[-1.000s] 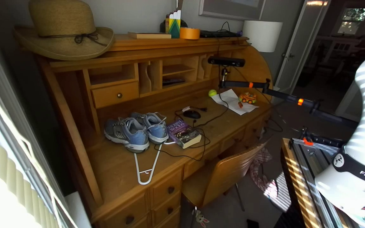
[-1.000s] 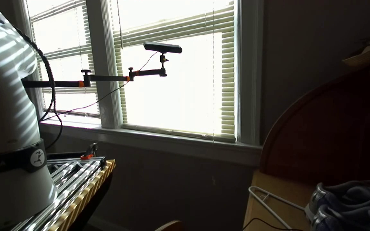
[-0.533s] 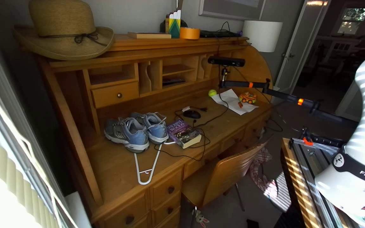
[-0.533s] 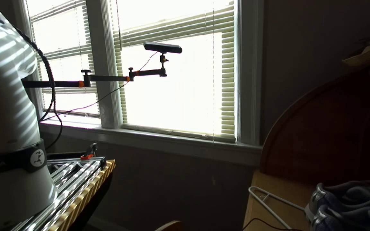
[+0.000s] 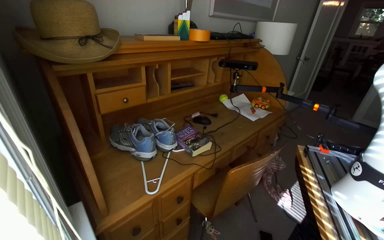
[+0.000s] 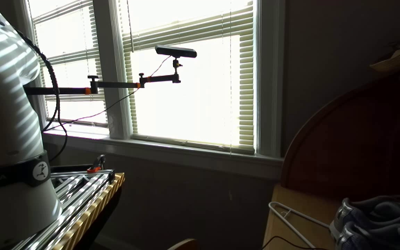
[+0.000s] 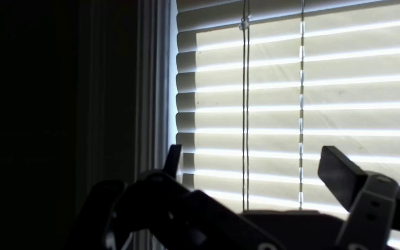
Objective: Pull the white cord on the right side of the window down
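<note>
The white cord (image 7: 248,104) hangs in the wrist view as two thin parallel strands, dark against the light, with a small knob (image 7: 244,23) high up. In an exterior view the cord (image 6: 231,104) hangs near the window's right side. The window (image 6: 186,100) is a bright pane with cream slats, seen close in the wrist view (image 7: 217,100). My gripper (image 7: 256,163) is open and empty. Its fingers appear on either side of the cord, whose lower part is hidden behind the gripper. Whether they reach its depth, I cannot tell. The gripper is out of both exterior views.
A beaded-looking ladder string (image 7: 301,104) also appears between the fingers. A camera on a black boom (image 6: 116,84) stands before the window. A wooden desk (image 5: 122,183) with sneakers (image 5: 135,141), a hanger (image 5: 152,192) and a straw hat (image 5: 67,30) stands beside it.
The thin wand hanging at the window's left side sways slightly. The visible part of the arm stays in place.
</note>
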